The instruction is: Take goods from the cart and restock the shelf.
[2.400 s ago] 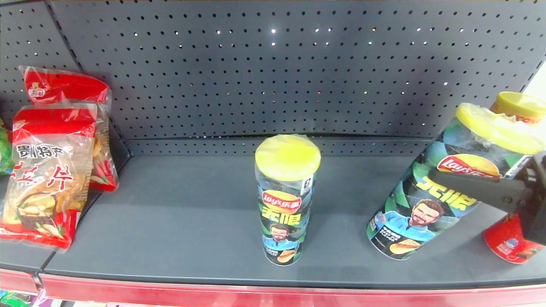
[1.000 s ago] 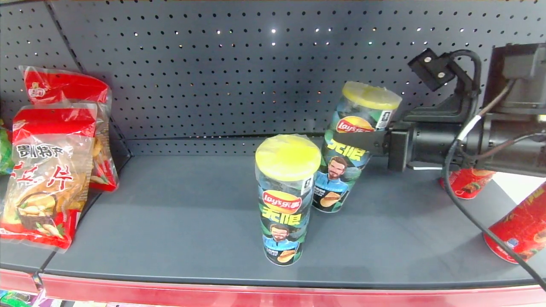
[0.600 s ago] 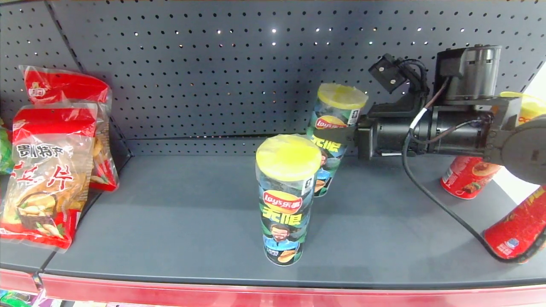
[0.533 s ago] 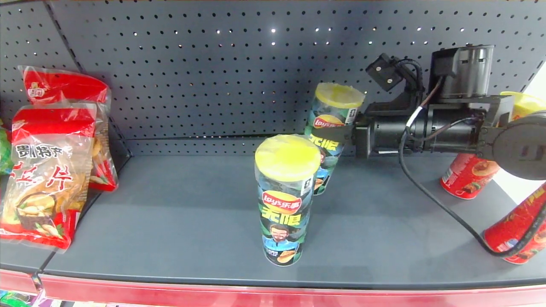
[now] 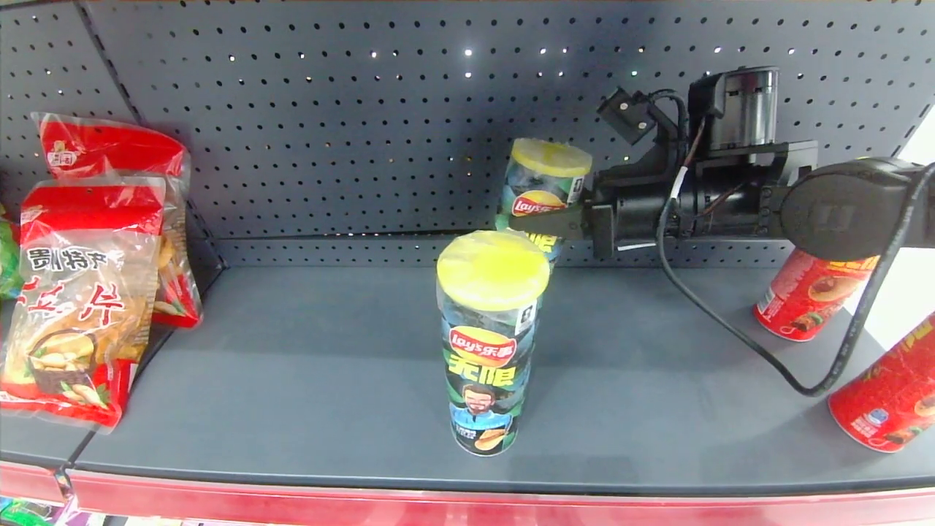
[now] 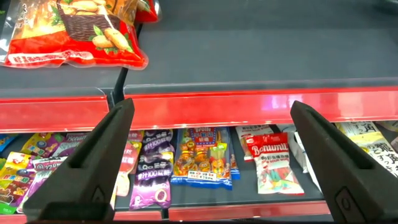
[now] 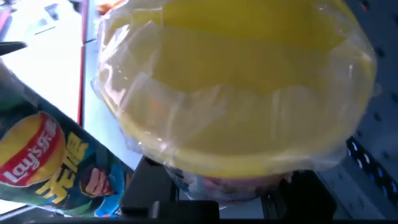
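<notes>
Chip can (image 5: 544,191), green with a yellow lid (image 7: 236,81), upper centre of the head view; pinched near its top by the right gripper (image 5: 542,218); close before the pegboard (image 5: 329,131); base hidden behind a second can (image 5: 491,343), which stands upright at frame centre on the shelf (image 5: 292,380); red can (image 5: 807,296) tilted at right; lower red can (image 5: 887,398) at the right edge; snack bags (image 5: 80,292) at left; left gripper (image 6: 211,106) spread wide, holding nothing, facing the shelf's red front edge (image 6: 205,106).

A shop: pegboard shelf (image 5: 329,365) stocked with snack bags (image 5: 80,292).
</notes>
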`<state>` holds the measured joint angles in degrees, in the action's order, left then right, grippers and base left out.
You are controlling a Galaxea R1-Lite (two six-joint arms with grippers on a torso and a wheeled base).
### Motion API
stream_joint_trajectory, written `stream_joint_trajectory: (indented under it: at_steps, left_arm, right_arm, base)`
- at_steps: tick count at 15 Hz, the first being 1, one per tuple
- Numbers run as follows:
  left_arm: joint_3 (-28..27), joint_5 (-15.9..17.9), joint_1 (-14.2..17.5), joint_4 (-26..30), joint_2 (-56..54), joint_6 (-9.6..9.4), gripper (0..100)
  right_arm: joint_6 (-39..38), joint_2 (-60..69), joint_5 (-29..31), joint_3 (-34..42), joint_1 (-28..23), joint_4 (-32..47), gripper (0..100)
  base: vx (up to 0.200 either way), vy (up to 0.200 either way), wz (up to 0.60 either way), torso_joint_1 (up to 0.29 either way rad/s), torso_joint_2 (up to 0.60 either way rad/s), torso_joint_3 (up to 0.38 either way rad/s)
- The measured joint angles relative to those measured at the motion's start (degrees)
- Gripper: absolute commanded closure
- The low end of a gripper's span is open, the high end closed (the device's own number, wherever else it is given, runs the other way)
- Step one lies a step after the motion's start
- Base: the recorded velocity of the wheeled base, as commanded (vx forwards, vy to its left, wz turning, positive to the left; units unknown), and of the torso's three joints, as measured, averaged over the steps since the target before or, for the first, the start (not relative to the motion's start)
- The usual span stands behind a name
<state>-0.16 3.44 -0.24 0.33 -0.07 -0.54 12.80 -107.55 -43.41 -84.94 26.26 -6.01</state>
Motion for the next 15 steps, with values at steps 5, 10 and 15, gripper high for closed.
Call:
stream_joint_trajectory:
  at_steps: [5, 10, 15]
  left_arm:
    - [0.0, 0.0, 0.0, 0.0, 0.0, 0.00, 0]
    - [0.0, 0.0, 0.0, 0.0, 0.0, 0.00, 0]
    - [0.0, 0.0, 0.0, 0.0, 0.0, 0.00, 0]
  right_arm:
    - [0.7, -3.7, -1.1, -2.3, 1.3, 0.0, 100]
    - [0.7, -5.3, -1.2, -3.3, 1.9, -0.2, 100]
    - [0.7, -6.1, -1.1, -5.2, 2.5, 0.2, 100]
  base:
    - [0.000, 0.000, 0.00, 0.000, 0.00, 0.000]
    - [0.000, 0.000, 0.00, 0.000, 0.00, 0.000]
    - [0.000, 0.000, 0.00, 0.000, 0.00, 0.000]
